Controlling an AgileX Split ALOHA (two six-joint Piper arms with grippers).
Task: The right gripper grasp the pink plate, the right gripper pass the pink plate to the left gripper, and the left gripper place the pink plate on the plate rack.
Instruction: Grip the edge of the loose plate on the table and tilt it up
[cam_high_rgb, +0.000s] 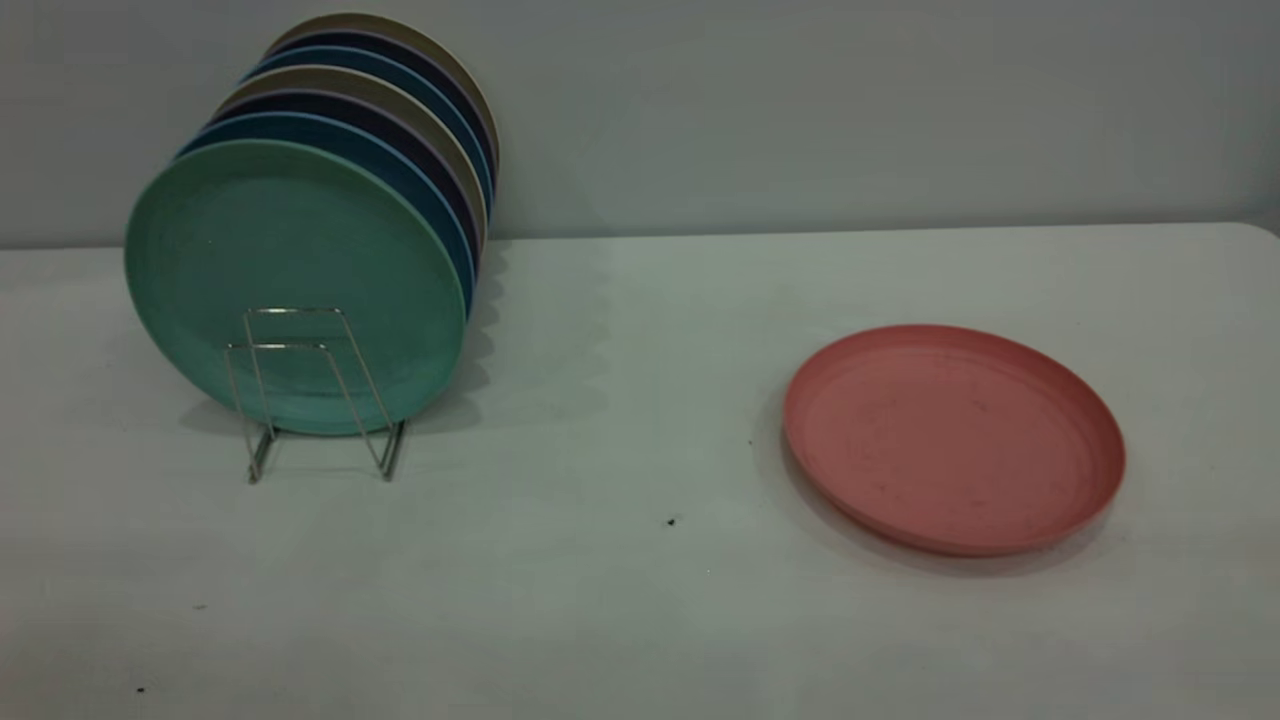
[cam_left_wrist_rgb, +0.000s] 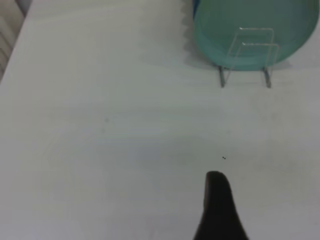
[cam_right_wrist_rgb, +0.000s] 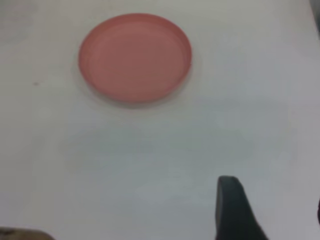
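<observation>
The pink plate (cam_high_rgb: 955, 436) lies flat on the white table at the right; it also shows in the right wrist view (cam_right_wrist_rgb: 135, 56). The plate rack (cam_high_rgb: 315, 395) stands at the left with several upright plates in it, a teal-green plate (cam_high_rgb: 290, 280) at the front; the rack also shows in the left wrist view (cam_left_wrist_rgb: 247, 57). Neither gripper shows in the exterior view. My right gripper (cam_right_wrist_rgb: 274, 205) hovers over bare table well short of the pink plate, jaws apart and empty. My left gripper (cam_left_wrist_rgb: 262, 207) hovers over bare table short of the rack, with one finger (cam_left_wrist_rgb: 218, 200) showing and nothing beside it.
The white table (cam_high_rgb: 620, 420) ends at a grey wall at the back. Its rounded far right corner shows. Behind the teal-green plate stand blue, dark purple and beige plates (cam_high_rgb: 400, 110). A few dark specks (cam_high_rgb: 670, 521) lie on the table.
</observation>
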